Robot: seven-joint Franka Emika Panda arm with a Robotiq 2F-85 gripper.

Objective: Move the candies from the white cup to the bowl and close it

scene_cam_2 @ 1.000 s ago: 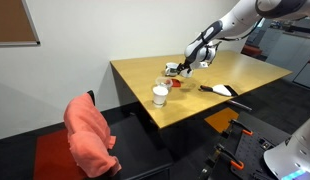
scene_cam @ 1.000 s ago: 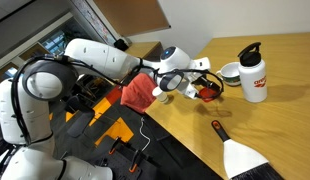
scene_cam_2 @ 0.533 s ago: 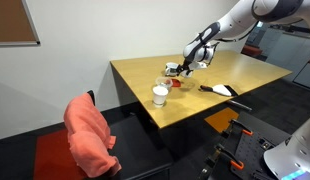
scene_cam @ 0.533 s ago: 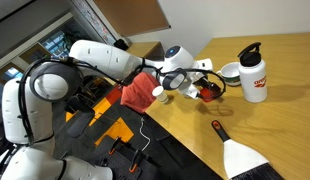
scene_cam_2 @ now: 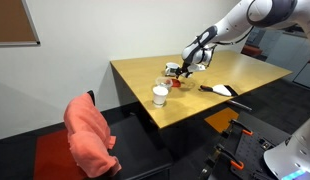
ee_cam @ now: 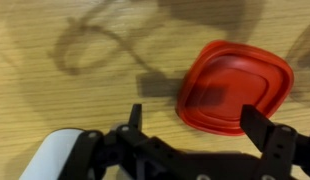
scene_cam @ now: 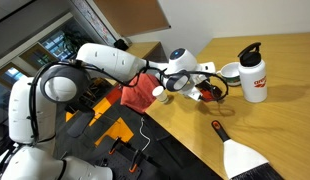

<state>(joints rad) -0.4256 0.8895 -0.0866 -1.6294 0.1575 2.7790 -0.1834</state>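
Observation:
My gripper is open, its two dark fingers spread wide with nothing between them. It hovers over a red rounded-square lid that lies flat on the wooden table, nearer the right finger. In both exterior views the gripper hangs low over the table above the red lid. The small white cup stands near the table's front edge, apart from the gripper. Just behind it sits a small object that may be the bowl; it is too small to be sure. No candies can be made out.
A tall white bottle with a black cap stands beside a whitish bowl. A hand brush lies on the table. A pink cloth hangs on a chair beside the table.
The gripper has moved slightly down toward the table and stays open. Nothing on the table has moved.

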